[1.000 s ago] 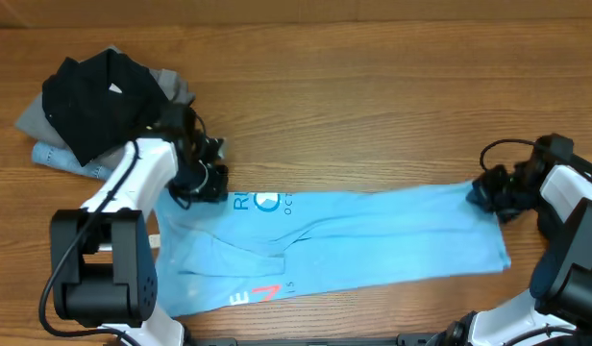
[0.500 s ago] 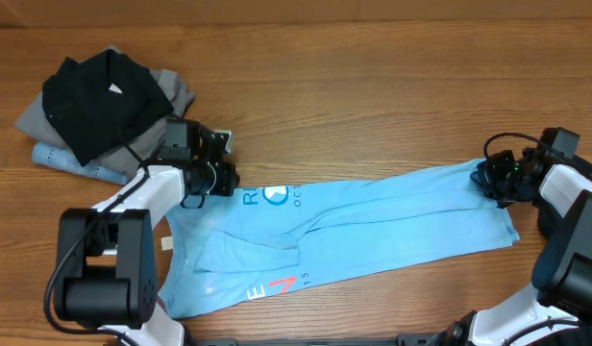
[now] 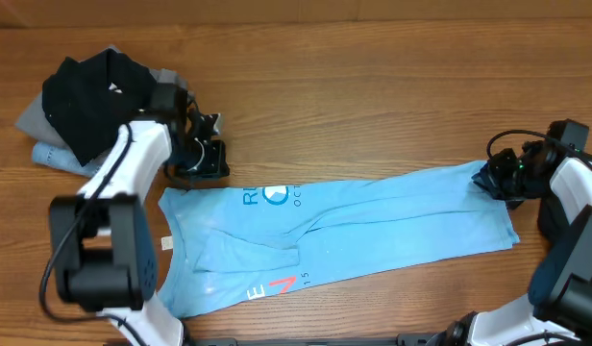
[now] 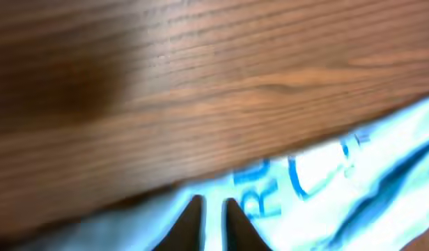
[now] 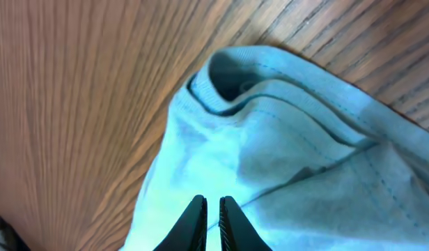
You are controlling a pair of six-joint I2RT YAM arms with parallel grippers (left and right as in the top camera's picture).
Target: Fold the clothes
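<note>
Right pincer point(image 5: 213, 206) at the shirt point(image 3: 373, 226)'s corner, left pincer point(image 3: 202, 169) just off it.
The right pincer rests over the far right corner, tips almost together; whether it pinches cloth I cannot tell. The left pincer, closed to a slit and empty, hangs beside the upper left edge. The lengthwise fold looks done; next, one end likely needs gripping and carrying across. A pile point(image 3: 94, 106) of dark clothes lies far left on the wooden worktop point(image 3: 373, 86); no room shows.

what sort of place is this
Probably a robotics lab or test bench: two robot arms at a wooden table, a light blue T-shirt spread out, a pile of other clothes.
</note>
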